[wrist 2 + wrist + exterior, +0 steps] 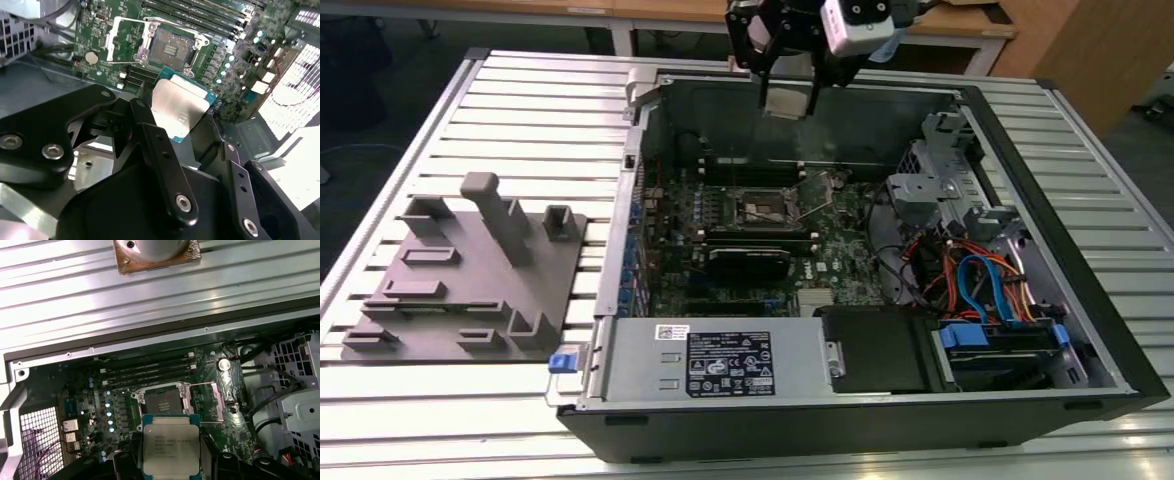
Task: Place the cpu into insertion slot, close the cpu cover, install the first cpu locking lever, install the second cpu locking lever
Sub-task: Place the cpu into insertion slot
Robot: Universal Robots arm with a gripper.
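My gripper (790, 100) hangs above the back wall of the open computer case (1067, 330), shut on the cpu (787, 101), a flat silver square with a green rim. Both wrist views show the cpu (180, 107) (171, 442) clamped by its edges between the black fingers (150, 135). Well below it on the motherboard lies the insertion slot (765, 205) (170, 47) (161, 401), dark-centred and uncovered. The cpu cover (127, 37) (207, 401), a thin silvery frame, stands swung open beside the slot. Thin wire levers lie along the socket's sides.
A grey fixture block (467, 270) with upright pegs sits on the slatted table at the exterior view's left. Inside the case are a power supply (720, 362), a black card (747, 262), a drive cage (941, 180) and coloured cables (981, 285).
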